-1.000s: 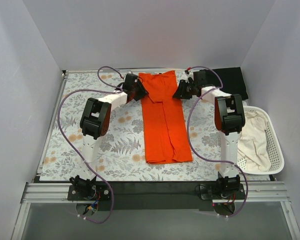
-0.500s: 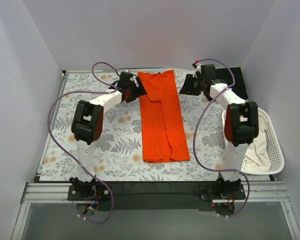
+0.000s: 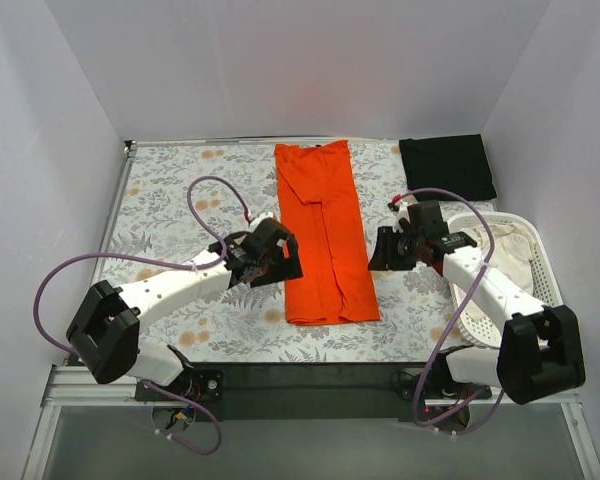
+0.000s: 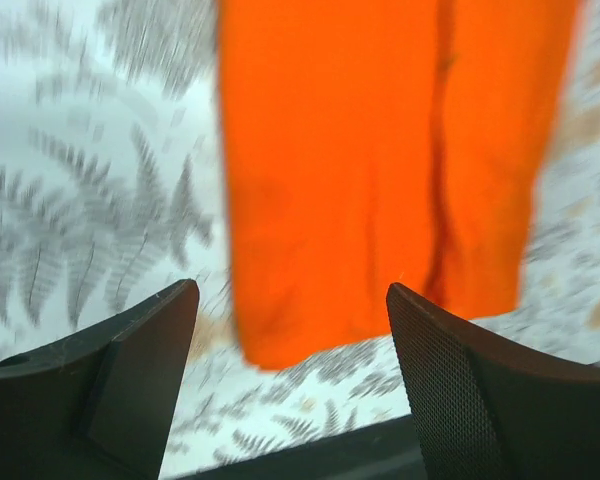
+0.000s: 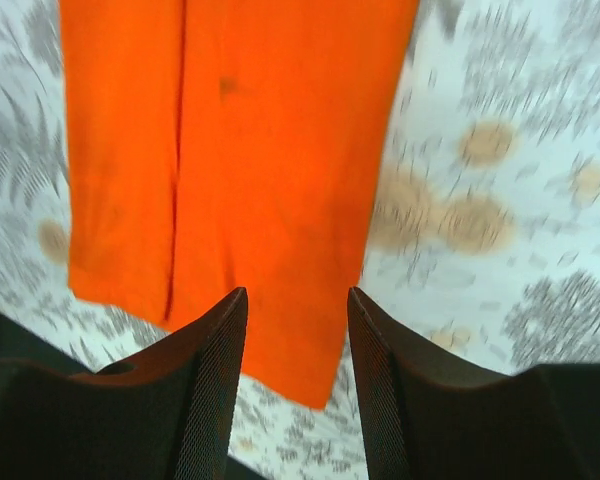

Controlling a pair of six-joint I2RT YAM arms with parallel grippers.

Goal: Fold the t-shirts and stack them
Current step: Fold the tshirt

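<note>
The orange t-shirt [image 3: 325,230] lies as a long narrow strip down the middle of the fern-patterned cloth. It also shows in the left wrist view [image 4: 380,150] and in the right wrist view [image 5: 230,150]. The black t-shirt [image 3: 447,166] lies folded at the far right corner. My left gripper [image 3: 286,266] is open and empty, just left of the strip's near end; its jaws [image 4: 292,345] frame the hem. My right gripper [image 3: 377,255] is open and empty, just right of the near end [image 5: 298,330].
A white slatted basket [image 3: 553,300] with pale cloth in it stands at the right edge. The black front rail [image 3: 310,375] runs along the table's near edge. White walls enclose the table on three sides.
Both arms have swung back from the shirt's far end to its near end, one on each side. The shirt lies as before, folded into a strip.
</note>
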